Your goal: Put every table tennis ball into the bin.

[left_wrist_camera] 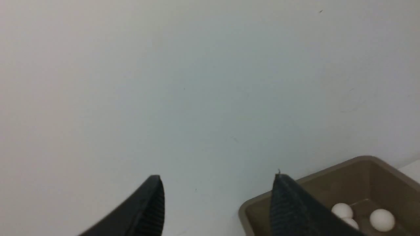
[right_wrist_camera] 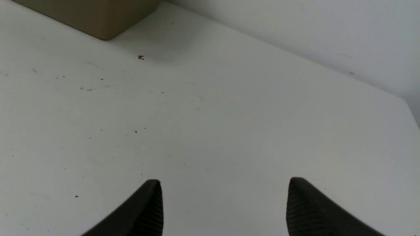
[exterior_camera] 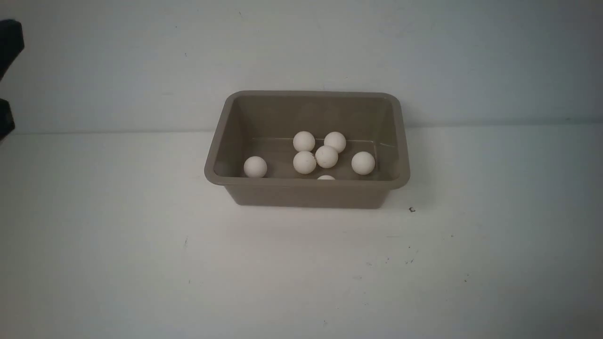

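Observation:
The grey-brown bin [exterior_camera: 306, 192] stands in the middle of the white table, against the back wall. Several white table tennis balls lie on its floor: one at the left [exterior_camera: 255, 166], a cluster in the middle [exterior_camera: 326, 156], one at the right [exterior_camera: 363, 163]. Another ball [exterior_camera: 326, 177] peeks over the near rim. My left gripper [left_wrist_camera: 218, 178] is open and empty, raised left of the bin [left_wrist_camera: 328, 183], with balls [left_wrist_camera: 382, 220] visible beyond one finger. In the front view only dark parts of the left arm [exterior_camera: 9, 44] show at the left edge. My right gripper [right_wrist_camera: 224, 182] is open and empty over bare table.
A small dark speck [exterior_camera: 412, 210] lies on the table by the bin's near right corner. The bin's lower corner [right_wrist_camera: 98, 19] shows in the right wrist view, with the table's far corner [right_wrist_camera: 405, 101] against the wall.

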### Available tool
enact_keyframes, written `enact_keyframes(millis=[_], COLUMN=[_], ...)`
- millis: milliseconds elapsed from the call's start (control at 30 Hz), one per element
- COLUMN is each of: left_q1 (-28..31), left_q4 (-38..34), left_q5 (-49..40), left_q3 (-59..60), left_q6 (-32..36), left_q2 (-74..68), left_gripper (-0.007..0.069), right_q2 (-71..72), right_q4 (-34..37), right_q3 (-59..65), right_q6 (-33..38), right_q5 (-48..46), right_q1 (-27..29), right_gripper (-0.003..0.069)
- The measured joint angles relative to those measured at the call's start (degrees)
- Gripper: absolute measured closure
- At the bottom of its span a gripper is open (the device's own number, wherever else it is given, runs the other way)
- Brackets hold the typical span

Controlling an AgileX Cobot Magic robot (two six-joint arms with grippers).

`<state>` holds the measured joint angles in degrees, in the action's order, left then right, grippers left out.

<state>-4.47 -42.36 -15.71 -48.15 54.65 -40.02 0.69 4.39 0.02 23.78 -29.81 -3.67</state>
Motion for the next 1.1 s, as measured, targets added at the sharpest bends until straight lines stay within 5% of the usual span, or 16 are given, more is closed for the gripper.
enact_keyframes(millis=[300, 967, 1100], left_q1=[-1.38, -1.38, -1.38], left_q4=[-0.35, -0.87, 10.41], left_q5=[-7.58, -6.49, -6.49], left_q3=[0.0, 0.0, 0.0], left_q6=[0.17, 1.38, -9.64], left_q2=[0.35, 0.44, 0.44], left_gripper=[0.023, 0.023, 0.023], right_q2=[0.0, 0.0, 0.0], right_q4=[0.0, 0.0, 0.0], right_q3=[0.0, 0.0, 0.0], right_q6=[0.0, 0.0, 0.0], right_q5=[0.0, 0.0, 0.0], right_q1=[0.0, 0.0, 0.0], right_gripper=[0.0197, 0.0197, 0.0197])
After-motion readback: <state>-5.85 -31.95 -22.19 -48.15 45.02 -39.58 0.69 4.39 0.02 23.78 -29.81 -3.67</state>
